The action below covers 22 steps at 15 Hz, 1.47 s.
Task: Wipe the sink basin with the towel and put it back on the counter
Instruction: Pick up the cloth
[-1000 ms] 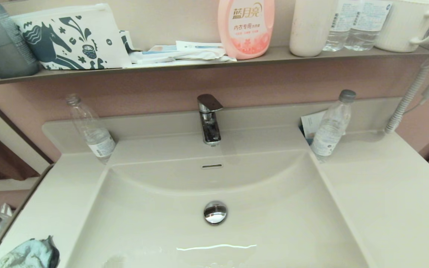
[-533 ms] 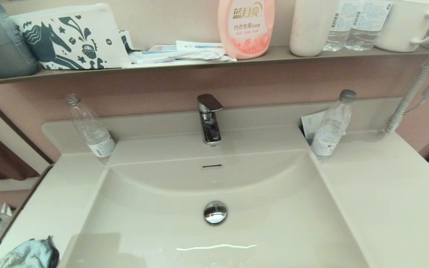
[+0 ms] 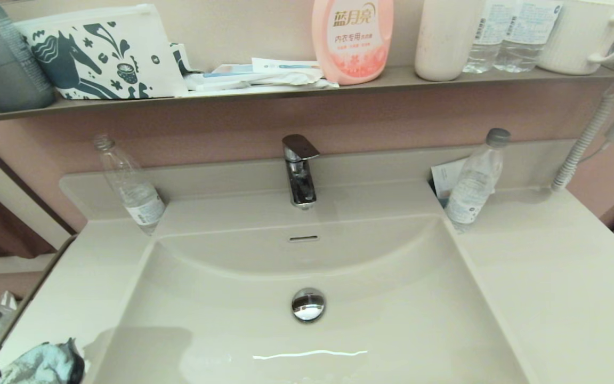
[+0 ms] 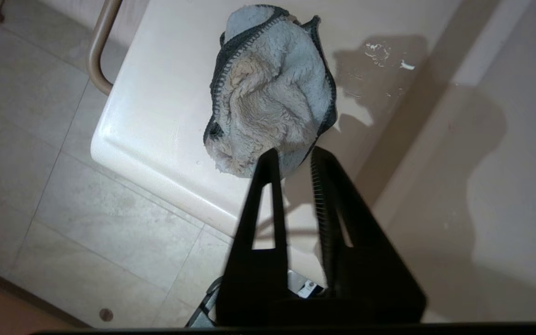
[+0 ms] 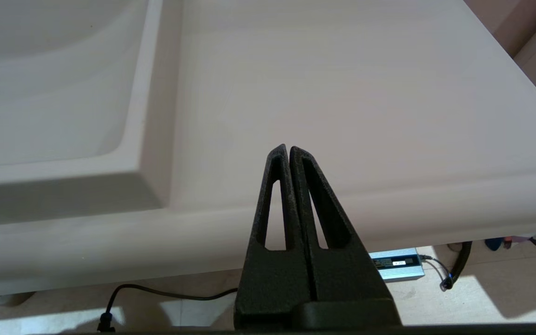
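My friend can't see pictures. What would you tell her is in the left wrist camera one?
A crumpled fluffy grey-blue towel with dark edging lies on the corner of the glossy cream counter. The left tool, black, is just in front of it with a narrow gap between its fingers, its tips at the towel's edge. Beige floor tiles show beyond the corner, and a few water drops glisten near the towel.

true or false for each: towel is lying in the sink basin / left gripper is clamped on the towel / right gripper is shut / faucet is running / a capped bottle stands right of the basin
1. False: the towel lies on the counter, at its front-left corner, outside the sink basin.
2. False: the left gripper is open, its tips at the towel's edge.
3. True: the right gripper is shut, empty, over the counter's right front.
4. False: no water leaves the faucet.
5. True: the capped bottle stands there.
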{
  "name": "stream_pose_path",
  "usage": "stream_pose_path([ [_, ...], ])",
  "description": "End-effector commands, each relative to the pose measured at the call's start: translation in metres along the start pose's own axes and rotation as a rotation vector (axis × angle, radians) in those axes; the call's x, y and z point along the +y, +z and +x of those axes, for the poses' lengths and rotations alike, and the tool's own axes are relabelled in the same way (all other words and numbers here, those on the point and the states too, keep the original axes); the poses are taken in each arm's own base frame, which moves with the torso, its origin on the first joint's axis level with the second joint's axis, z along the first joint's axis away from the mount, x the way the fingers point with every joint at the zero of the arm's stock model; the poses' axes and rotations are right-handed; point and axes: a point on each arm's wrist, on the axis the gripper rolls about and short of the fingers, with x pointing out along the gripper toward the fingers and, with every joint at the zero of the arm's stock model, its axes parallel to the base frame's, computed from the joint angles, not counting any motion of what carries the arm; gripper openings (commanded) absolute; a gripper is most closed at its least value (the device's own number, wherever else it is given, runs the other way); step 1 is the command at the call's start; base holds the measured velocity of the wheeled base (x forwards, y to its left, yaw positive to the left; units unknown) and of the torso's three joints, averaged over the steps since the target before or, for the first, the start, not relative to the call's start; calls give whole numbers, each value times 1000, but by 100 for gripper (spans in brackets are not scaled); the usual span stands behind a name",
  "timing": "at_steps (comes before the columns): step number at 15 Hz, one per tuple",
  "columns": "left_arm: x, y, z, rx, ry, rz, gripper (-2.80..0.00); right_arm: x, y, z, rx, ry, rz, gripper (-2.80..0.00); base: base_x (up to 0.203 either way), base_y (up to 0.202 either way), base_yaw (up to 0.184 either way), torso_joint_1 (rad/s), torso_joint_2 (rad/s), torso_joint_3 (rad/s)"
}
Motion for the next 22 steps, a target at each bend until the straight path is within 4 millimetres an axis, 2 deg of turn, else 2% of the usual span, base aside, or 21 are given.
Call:
stream_pose_path([
  [1,-5,7,17,88,20,-23,0,0,0,0,2,1,0,-280,0,0,0,0,0,0],
  [4,-14,20,47,226,18,-79,0,0,0,0,2,1,0,-280,0,0,0,0,0,0],
  [6,-16,29,66,249,26,-107,0,0,0,0,3,1,0,-280,0,0,0,0,0,0],
  [9,-4,41,86,244,78,-145,0,0,0,0,2,1,0,-280,0,0,0,0,0,0],
  [11,8,46,88,242,113,-155,0,0,0,0,2,-1,0,-280,0,0,0,0,0,0],
  [14,13,43,76,230,146,-142,0,0,0,0,2,1,0,-280,0,0,0,0,0,0],
  [19,12,31,101,350,94,-155,0,0,0,0,2,1,0,-280,0,0,0,0,0,0],
  [22,20,30,118,347,78,-202,0,0,0,0,1,1,0,-280,0,0,0,0,0,0],
])
